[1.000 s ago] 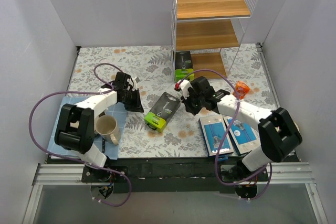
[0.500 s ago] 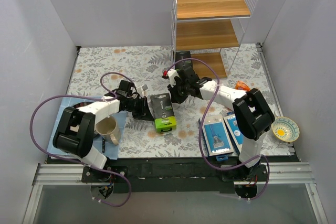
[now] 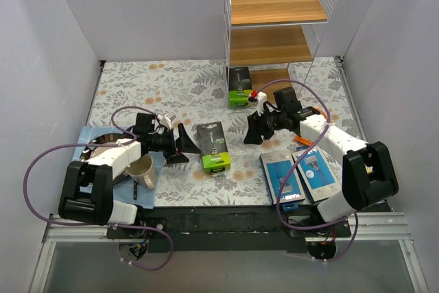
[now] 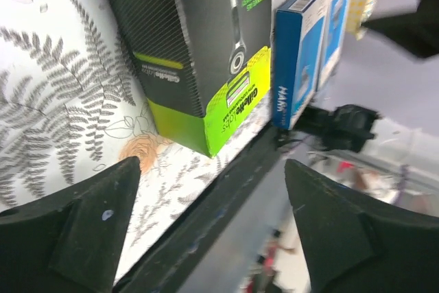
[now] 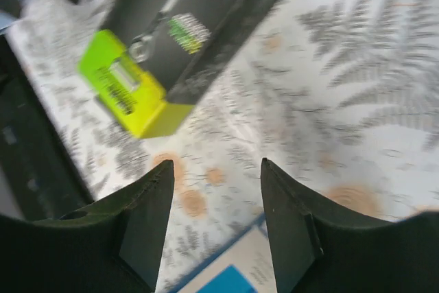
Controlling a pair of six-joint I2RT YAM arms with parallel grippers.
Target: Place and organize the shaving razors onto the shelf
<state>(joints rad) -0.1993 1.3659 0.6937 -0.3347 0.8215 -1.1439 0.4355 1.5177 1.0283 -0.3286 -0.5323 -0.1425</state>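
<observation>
Two shaving razors, flat blue blister packs (image 3: 282,176) (image 3: 317,173), lie side by side at the front right of the table. The blue packs (image 4: 302,53) show edge-on in the left wrist view, and a corner of one (image 5: 230,280) in the right wrist view. The shelf (image 3: 276,3) stands at the back right, its upper boards bare. My left gripper (image 3: 185,145) (image 4: 211,168) is open, just left of a black-and-green razor box (image 3: 214,145) (image 4: 206,46) lying flat. My right gripper (image 3: 249,130) (image 5: 216,166) is open and empty, right of that box (image 5: 178,25).
A second black-and-green box (image 3: 239,87) lies flat at the shelf's foot. A beige mug (image 3: 140,167) sits on a blue mat (image 3: 77,169) at the front left. A bit of an orange packet (image 3: 300,140) peeks from under the right arm. White walls enclose the table.
Both grippers have opened and risen a little beside the black-and-green box. The box now lies flat between them.
</observation>
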